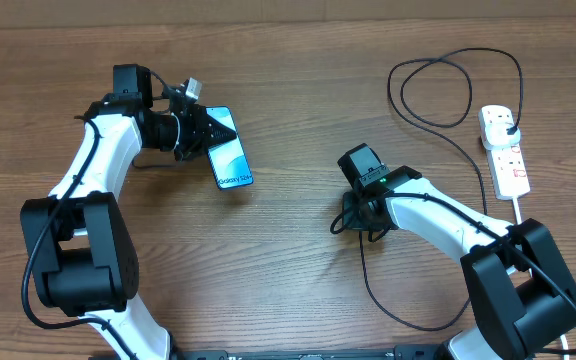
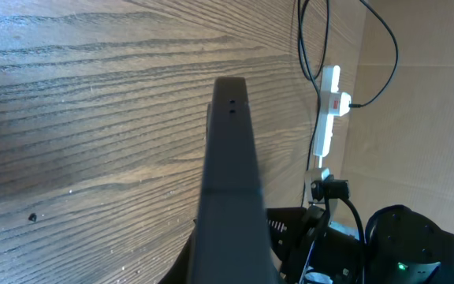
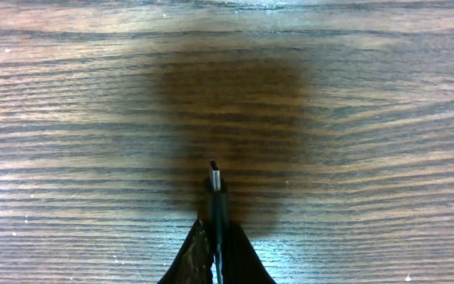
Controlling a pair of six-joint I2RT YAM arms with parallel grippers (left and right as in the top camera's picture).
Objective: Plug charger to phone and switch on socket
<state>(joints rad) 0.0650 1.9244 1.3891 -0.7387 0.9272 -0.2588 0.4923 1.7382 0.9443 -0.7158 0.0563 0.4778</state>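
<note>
"Near the front edge of the counter [image 1: 268, 300], right of the middle, what lies there?"

"A slack bend of the charger [image 3: 217, 207]. Its thin black cable leads up to the right tool [image 3: 215, 241], which is clamped on the cable just behind the small connector tip [image 3: 214, 168]. The tip pokes out past the fingers [image 3: 194, 254] over bare wood."

"And further in, on the left?"

"The left tool [image 1: 206, 135] is closed on the phone [image 1: 230, 150], gripping the end away from the dark lettering. The phone is tilted with its screen lit. Whether its lower end touches the counter I cannot tell. Tip and phone are well apart."

"Toward the far right corner?"

"The socket [image 1: 503, 150] lies flat near the right edge, and its thick white cord [image 1: 521, 205] runs toward the front. A white plug [image 1: 508, 127] sits in its far end, and the cable loops wide toward the far edge. Whether the red switches [image 1: 509, 152] are on or off, I cannot tell."
</note>
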